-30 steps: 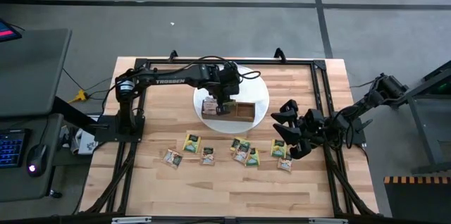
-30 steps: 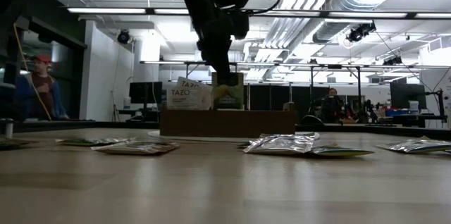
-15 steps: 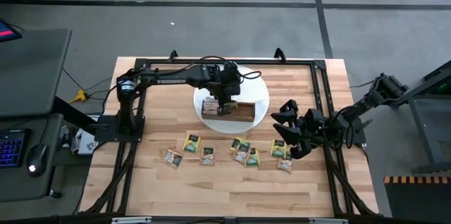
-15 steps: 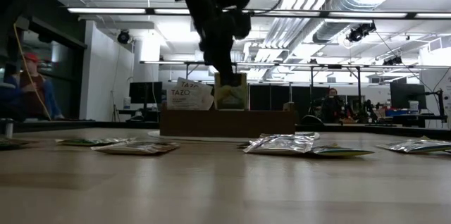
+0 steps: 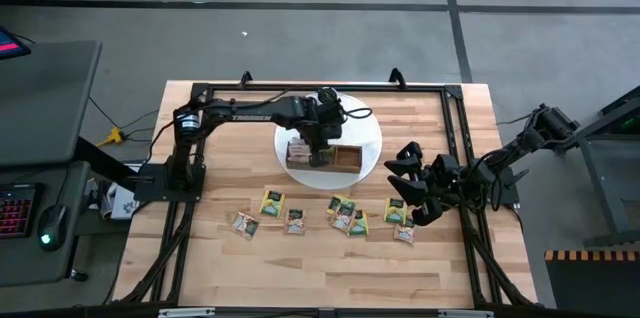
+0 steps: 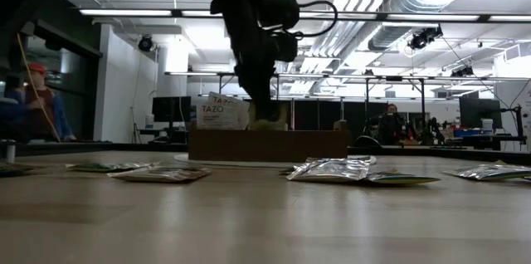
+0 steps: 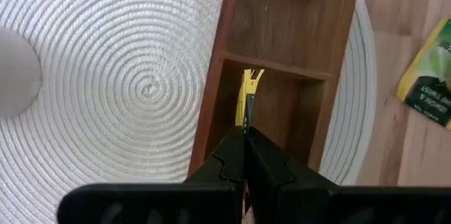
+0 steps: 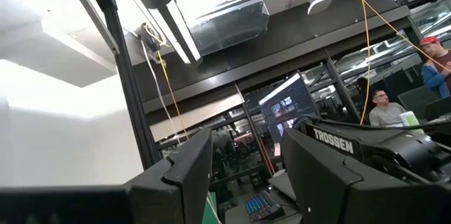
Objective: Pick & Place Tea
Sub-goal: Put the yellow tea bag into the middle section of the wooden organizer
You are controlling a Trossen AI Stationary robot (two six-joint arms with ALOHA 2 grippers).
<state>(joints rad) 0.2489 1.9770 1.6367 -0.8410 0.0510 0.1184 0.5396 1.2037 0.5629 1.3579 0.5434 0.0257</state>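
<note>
A brown wooden tray (image 5: 340,157) with three compartments stands on a round white mat (image 5: 368,136) at the table's far middle. My left gripper (image 5: 318,144) hangs over the tray's middle compartment (image 7: 278,108), shut on a yellow-green tea sachet (image 7: 247,97). Another sachet marked TAZO (image 6: 221,111) stands in the compartment beside it. Several more sachets lie flat on the table nearer the front, among them one (image 5: 272,201) and a pile (image 5: 346,217). My right gripper (image 5: 408,184) waits at the right, raised and open, with nothing between its fingers. My left gripper pinches the sachet's upper edge (image 7: 246,122) between its two fingers. The fingers (image 7: 229,157) come from above, pointing steeply down. The sachet hangs upright below them, edge-on in the wrist view, with its lower part down inside the tray's middle compartment.
A black frame (image 5: 300,88) runs round the table top. The tray's dividers (image 7: 271,69) and walls stand close on either side of the held sachet. A pale round thing (image 7: 14,72) sits on the mat beside the tray. People stand in the room beyond the table.
My left gripper has gone down toward the tray, still shut on the sachet. The sachet, which stood well above the tray's wall, has sunk into the middle compartment so that only its top shows over the wall.
</note>
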